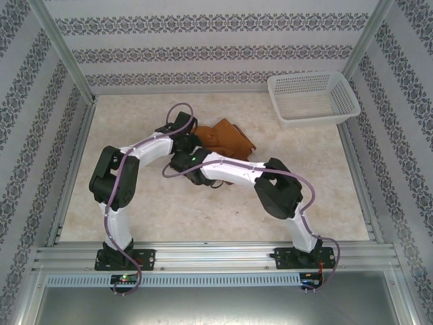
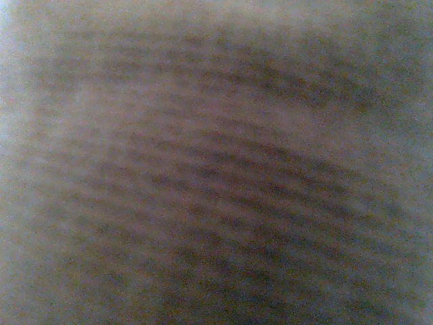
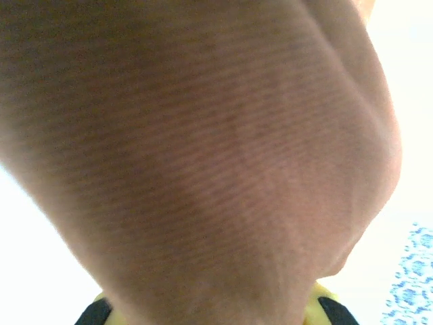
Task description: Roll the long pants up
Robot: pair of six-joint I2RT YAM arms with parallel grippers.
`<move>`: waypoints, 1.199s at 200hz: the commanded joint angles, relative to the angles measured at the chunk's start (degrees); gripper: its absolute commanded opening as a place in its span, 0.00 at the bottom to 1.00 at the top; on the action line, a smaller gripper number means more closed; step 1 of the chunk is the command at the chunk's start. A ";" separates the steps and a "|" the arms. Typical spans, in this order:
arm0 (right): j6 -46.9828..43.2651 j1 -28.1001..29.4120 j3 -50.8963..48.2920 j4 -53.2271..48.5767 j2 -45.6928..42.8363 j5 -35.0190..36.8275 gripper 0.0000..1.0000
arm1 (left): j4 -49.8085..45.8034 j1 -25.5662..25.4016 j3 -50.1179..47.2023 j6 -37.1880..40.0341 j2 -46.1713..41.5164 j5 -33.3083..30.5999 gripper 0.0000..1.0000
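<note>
Overhead view: bright, even, diffuse light; desk (image 1: 203, 210) pale, slightly washed out; soft short shadows under arms (image 1: 284, 193); focus sharp.
Left wrist view: dim, wholly out of focus; long pants (image 2: 216, 162) pressed close ahead of jaws, only faint smeared ribbing shows.
Right wrist view: cloth ahead of jaws soft but ribbed weave legible; background to either side of jaws blown out white.

Open table (image 1: 203, 217) beside long pants (image 1: 226, 139); basket (image 1: 318, 116) far right, seemingly well apart.

No text, label, brand, number or sign can be read anywhere; the walls (image 1: 216, 30) carry a repeating ornamental pattern, not lettering.
</note>
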 commanded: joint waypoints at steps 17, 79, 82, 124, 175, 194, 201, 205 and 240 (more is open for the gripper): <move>1.65 -4.88 -8.31 1.65 -6.23 -10.03 0.00 | -5.46 1.38 -1.06 -0.43 -6.90 0.97 0.88; 6.45 -10.66 -15.30 6.80 -16.81 -32.32 0.00 | -6.89 1.92 1.65 -1.22 -8.28 -1.37 1.00; 6.57 -11.09 -15.38 7.02 -17.19 -34.03 0.00 | -6.78 1.91 1.65 -1.37 -8.28 -1.22 1.00; 10.75 -19.74 -17.40 12.84 -20.98 -59.65 0.00 | -5.44 1.93 0.33 -2.31 -8.68 -0.61 1.00; 17.45 -27.38 -18.95 21.15 -18.11 -83.39 0.00 | -5.50 1.85 -0.81 -2.12 -10.47 -1.24 1.00; 18.51 -28.32 -19.24 22.47 -16.70 -88.24 0.00 | -6.02 1.93 -0.77 -1.69 -11.17 -1.55 1.00; 18.47 -28.60 -18.98 22.49 -16.06 -89.93 0.00 | -6.14 1.88 -0.73 -1.60 -11.40 -1.66 1.00; 18.47 -28.80 -18.85 22.37 -15.51 -91.32 0.00 | -6.21 1.93 -0.77 -1.52 -11.51 -1.75 1.00; 18.41 -30.50 -18.91 22.58 -12.81 -96.23 0.00 | -6.28 1.87 -1.45 -1.29 -12.61 -1.47 1.00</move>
